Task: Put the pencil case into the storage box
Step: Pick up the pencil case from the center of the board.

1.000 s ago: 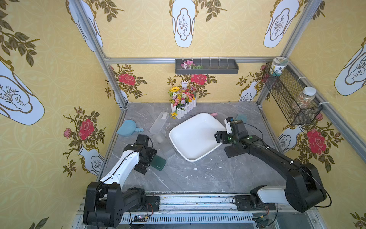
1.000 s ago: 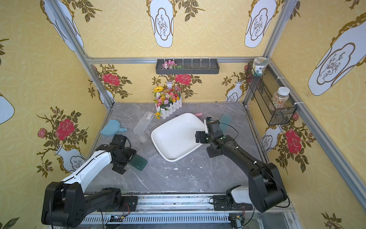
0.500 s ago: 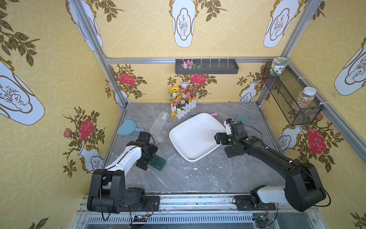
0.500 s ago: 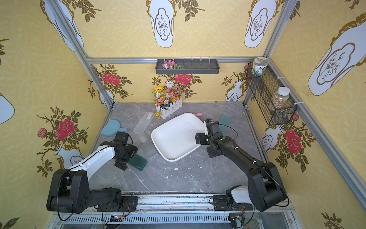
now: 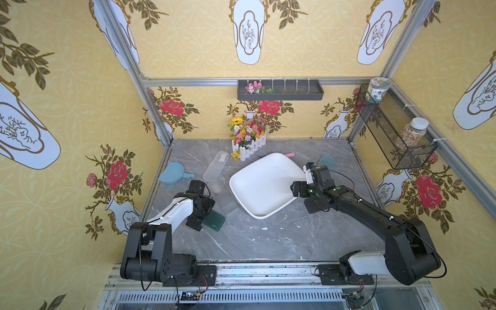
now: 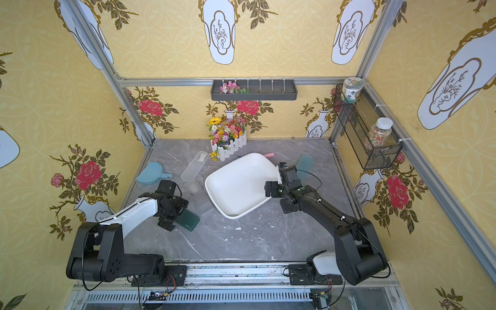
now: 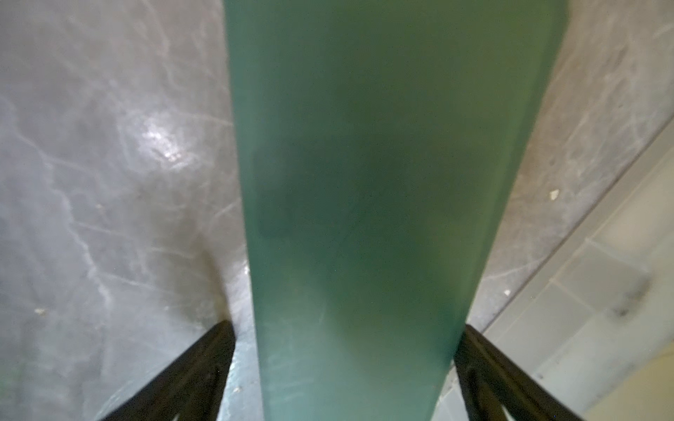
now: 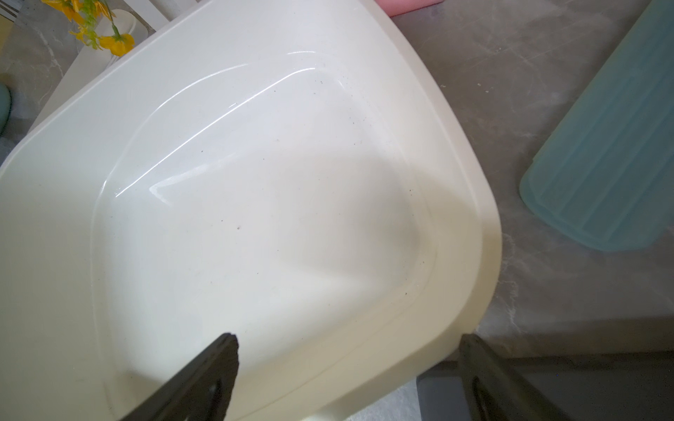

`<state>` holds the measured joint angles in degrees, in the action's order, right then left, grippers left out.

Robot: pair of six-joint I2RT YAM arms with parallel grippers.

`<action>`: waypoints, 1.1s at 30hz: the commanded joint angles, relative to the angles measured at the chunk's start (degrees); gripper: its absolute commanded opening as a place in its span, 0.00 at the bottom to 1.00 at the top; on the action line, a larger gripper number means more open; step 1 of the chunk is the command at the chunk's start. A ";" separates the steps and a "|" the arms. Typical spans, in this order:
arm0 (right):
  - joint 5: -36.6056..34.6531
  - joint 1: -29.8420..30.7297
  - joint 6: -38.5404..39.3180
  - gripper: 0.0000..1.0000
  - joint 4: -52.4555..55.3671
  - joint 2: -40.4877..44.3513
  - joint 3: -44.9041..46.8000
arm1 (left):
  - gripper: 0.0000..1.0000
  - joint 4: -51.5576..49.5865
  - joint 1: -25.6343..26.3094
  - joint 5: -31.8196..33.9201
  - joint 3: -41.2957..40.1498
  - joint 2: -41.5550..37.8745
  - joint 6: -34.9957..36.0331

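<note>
On the grey desk (image 5: 268, 241), near the empty storage box (image 5: 257, 188) under the spread right fingers (image 8: 208, 364), the green pencil case (image 5: 216, 221) lies flat between the parted left fingers (image 7: 197, 371), which should pinch squarely across its width before lifting.

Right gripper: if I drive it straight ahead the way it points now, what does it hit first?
Most likely the storage box. The open right gripper sits over its near rim and points into the empty white inside, so the rim or the inner floor comes first. Its height above them is unclear.
</note>
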<state>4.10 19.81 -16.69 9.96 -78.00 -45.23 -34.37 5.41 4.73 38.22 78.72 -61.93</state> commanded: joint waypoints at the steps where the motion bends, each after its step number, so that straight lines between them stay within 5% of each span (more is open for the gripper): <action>1: -0.27 0.01 -0.66 0.97 -2.39 -0.50 0.15 | 0.90 2.60 -0.05 -0.70 -1.18 0.74 0.56; 7: 0.03 -0.02 -1.08 0.97 -3.19 -1.33 0.41 | 0.82 2.88 -0.05 -0.88 -2.26 1.18 0.37; 20: 0.03 0.04 -0.98 0.97 -3.27 -1.08 0.76 | 0.81 -1.04 -0.05 5.43 0.61 -0.82 3.29; 33: 0.03 0.05 -1.18 0.97 -2.31 0.04 0.50 | 0.81 0.26 -0.05 5.13 -0.13 -1.23 5.10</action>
<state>4.27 19.79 -17.72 7.77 -78.46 -44.60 -34.76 5.41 10.09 38.70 77.08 -57.45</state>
